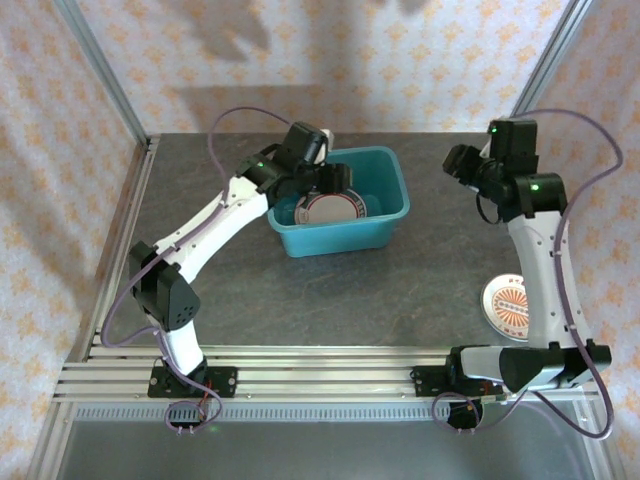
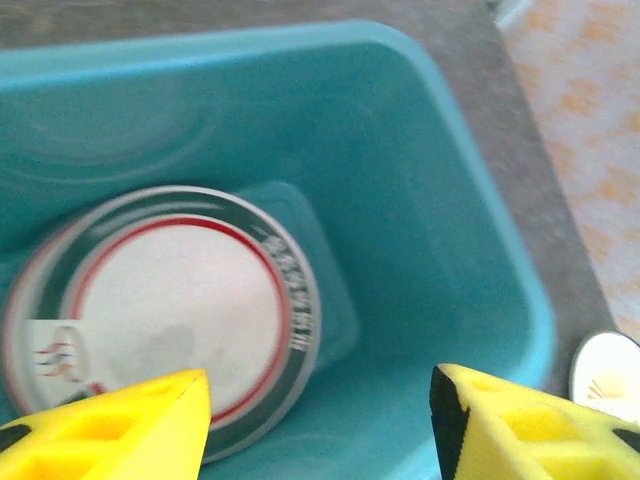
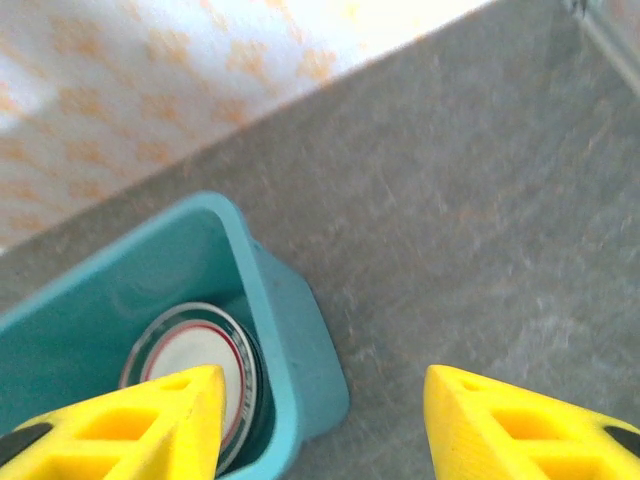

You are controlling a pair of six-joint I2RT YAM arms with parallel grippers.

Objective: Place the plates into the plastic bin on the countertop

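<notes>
Though outside bin (image 1: 340, 238), plate (image 1: 505, 305) beside right arm (image 1: 545, 270)

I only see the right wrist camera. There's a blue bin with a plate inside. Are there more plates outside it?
Observer: Yes, one orange plate lies on the countertop, near the front right.
Operator: Where's the other tool?
Observer: The left tool hangs over the left half of the bin.
Operator: Is it holding something?
Observer: No. Its fingers are apart with nothing between them, and the red-ringed plate lies in the bin below.
</notes>
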